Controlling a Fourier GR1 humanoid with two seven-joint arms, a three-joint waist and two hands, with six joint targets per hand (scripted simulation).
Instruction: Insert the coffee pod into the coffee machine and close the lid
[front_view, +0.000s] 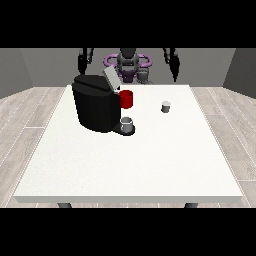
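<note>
black coffee machine (96, 102) stood on the white table (130, 165), lid (111, 79) raised; the coffee pod (166, 106) sat apart at its right. both hands (83, 61) (173, 61) hung back, fingers unreadable.

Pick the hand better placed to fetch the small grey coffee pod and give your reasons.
The robot's left, the hand at the view's right. The small grey coffee pod stands on that side of the white table, while the black coffee machine stands before the hand at the view's left.

Matt black coffee machine (95, 107); smooth white table (130, 165); wood-plank floor (30, 115).
</note>
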